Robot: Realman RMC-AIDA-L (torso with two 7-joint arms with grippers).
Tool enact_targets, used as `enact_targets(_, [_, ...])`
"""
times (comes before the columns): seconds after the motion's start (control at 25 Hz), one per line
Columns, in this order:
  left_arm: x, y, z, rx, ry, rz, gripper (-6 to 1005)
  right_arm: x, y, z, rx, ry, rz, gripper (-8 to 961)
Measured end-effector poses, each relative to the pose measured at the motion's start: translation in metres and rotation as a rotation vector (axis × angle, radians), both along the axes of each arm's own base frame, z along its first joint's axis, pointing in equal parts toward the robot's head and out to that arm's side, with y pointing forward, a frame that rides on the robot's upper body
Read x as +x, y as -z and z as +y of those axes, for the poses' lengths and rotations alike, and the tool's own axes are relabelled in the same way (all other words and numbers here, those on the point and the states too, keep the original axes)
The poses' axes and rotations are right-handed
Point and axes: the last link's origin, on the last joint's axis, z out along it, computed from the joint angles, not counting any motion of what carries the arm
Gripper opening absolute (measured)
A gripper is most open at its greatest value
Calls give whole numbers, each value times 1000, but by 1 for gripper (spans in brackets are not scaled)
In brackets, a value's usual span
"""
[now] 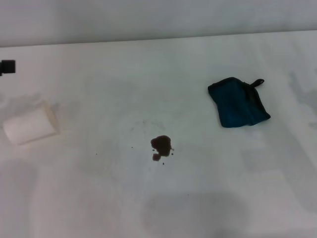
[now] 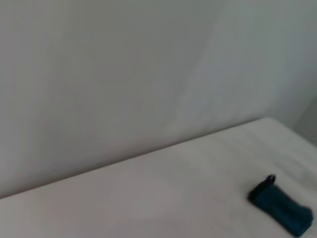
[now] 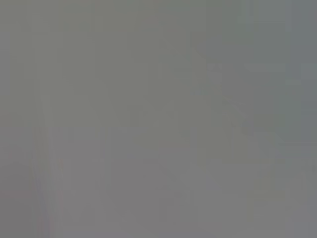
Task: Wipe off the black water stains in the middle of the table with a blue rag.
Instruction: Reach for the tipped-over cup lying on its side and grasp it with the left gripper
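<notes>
The black water stains (image 1: 160, 145) are a small dark blotch with tiny specks around it, in the middle of the white table (image 1: 99, 198). The blue rag (image 1: 238, 103) lies crumpled on the table to the right of the stains and farther back, its black loop pointing toward the far edge. The rag also shows in the left wrist view (image 2: 281, 208), lying on the table (image 2: 148, 198). Only the tip of the left gripper shows, at the left edge of the head view. The right wrist view shows only a plain grey surface.
A white paper cup (image 1: 29, 126) lies on its side at the left of the table. A small black part (image 1: 7, 66) sticks in at the left edge. A grey wall (image 1: 158, 17) rises behind the table's far edge.
</notes>
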Motion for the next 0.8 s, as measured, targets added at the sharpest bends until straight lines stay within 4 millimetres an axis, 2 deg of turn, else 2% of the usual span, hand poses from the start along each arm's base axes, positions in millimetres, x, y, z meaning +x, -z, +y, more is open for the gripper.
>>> enact_targets(0.32, [12, -26, 7, -17, 65, 165, 726, 1, -1, 3, 7, 9, 3, 841])
enact_targets(0.56, [25, -10, 11, -163, 145, 316, 726, -2, -1, 6, 7, 2, 4, 841])
enact_targets(0.8, [32, -5, 18, -174, 220, 395, 728, -4, 0, 11, 2, 3, 12, 842])
